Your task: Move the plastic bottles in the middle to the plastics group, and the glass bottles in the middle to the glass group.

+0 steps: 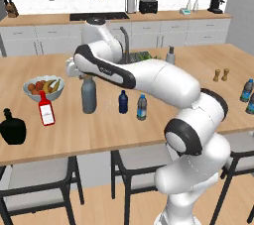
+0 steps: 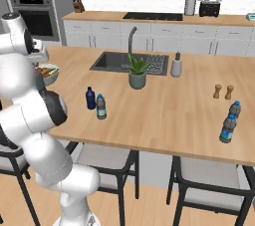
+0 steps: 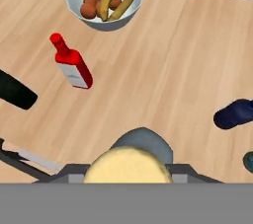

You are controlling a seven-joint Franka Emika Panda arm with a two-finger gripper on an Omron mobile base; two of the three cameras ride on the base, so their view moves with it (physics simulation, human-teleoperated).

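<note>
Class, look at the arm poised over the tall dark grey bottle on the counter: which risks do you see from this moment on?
1. The tall grey bottle is gripped, if at all, near its tan top; being tall, it may tip or slip when lifted.
2. The red bottle and fruit bowl stand close on the way to the glass group; a swinging bottle might knock them.
3. The navy bottle and small water bottle stand near the arm and could be brushed.

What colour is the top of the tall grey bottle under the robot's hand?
Tan, like cork. The tall grey bottle shows its top best in the hand view.
</note>
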